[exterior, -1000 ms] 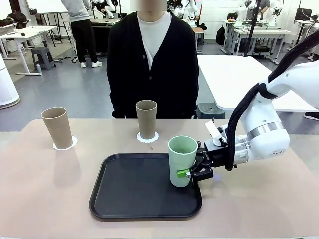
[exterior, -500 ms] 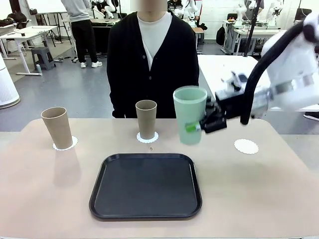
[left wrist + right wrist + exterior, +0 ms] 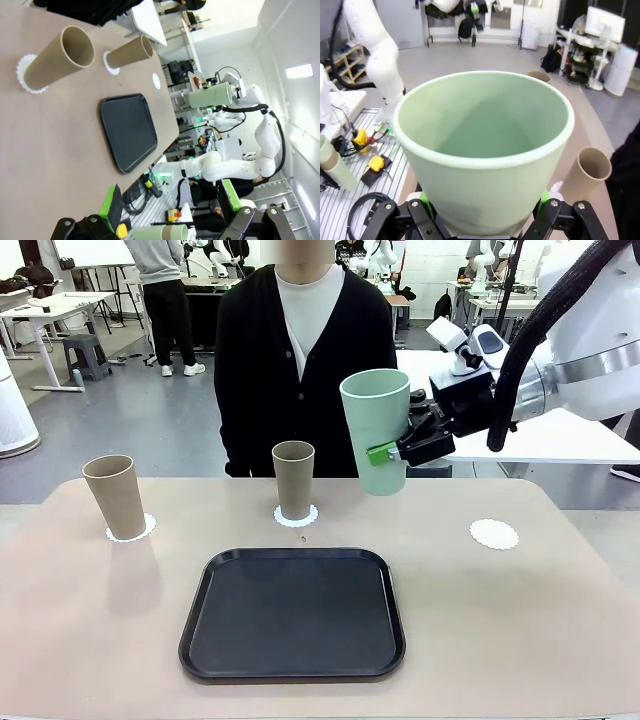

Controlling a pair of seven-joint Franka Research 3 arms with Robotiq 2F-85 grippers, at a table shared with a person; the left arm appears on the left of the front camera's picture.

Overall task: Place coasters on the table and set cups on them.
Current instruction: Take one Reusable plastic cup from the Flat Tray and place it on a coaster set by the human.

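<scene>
Closest to the robot, the black tray (image 3: 292,613) lies flat on the beige worktop (image 3: 90,630).

Next, up in the air over the worktop, the right gripper (image 3: 400,450) holds the green cup (image 3: 376,430). Its jaws pinch the cup's lower wall from both sides, and the cup hangs nearly upright with its mouth up. The right wrist view looks right into the open cup (image 3: 485,150), and it looks empty, so it is likely light. The wall looks smooth and stiff, and the cup gets thinner toward the bottom, so it could slip down if the squeeze is too soft. A good place to hold is low on the side, where the green pads sit now.

The left gripper (image 3: 170,212) has its jaws spread wide and holds nothing.

Off to the right lies a bare white coaster (image 3: 494,534), likely where the green cup goes.

Farther back, two brown cups (image 3: 114,496) (image 3: 294,480) each stand on a coaster. Behind the worktop stands a person (image 3: 305,360).
</scene>
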